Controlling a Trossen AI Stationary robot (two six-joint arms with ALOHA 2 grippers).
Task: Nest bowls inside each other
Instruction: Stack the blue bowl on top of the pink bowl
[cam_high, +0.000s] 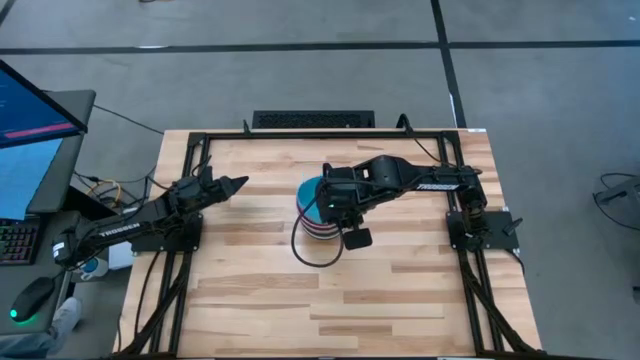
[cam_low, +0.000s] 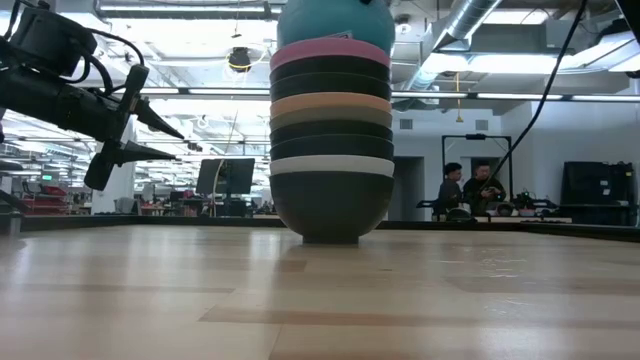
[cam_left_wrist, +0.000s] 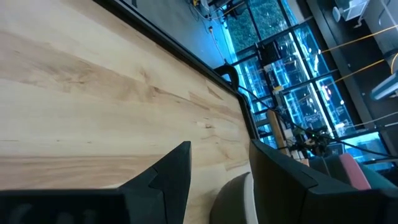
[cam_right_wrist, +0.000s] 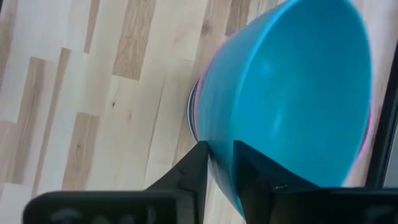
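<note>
- Right tool (cam_right_wrist: 219, 163) pinches the blue bowl's (cam_right_wrist: 292, 93) rim, seating it atop the bowl stack (cam_low: 331, 150) at the tabletop (cam_high: 400, 290) centre.
- Left tool (cam_high: 232, 184), slightly open and empty, waits at centre left.
- Next, likely: release, lift clear.

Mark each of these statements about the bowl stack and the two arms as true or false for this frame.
1. The blue bowl sits at the top of the stack. True.
2. The left claw grips the blue bowl. False: it hangs open over bare table left of the stack, holding nothing; the right claw pinches the blue bowl's rim.
3. The pink bowl lies directly beneath the blue one. True.
4. The white bowl is the lowest in the stack. False: a dark bowl sits under it, on the table.
5. Loose bowls lie scattered across the table. False: all visible bowls are in the one stack.
</note>
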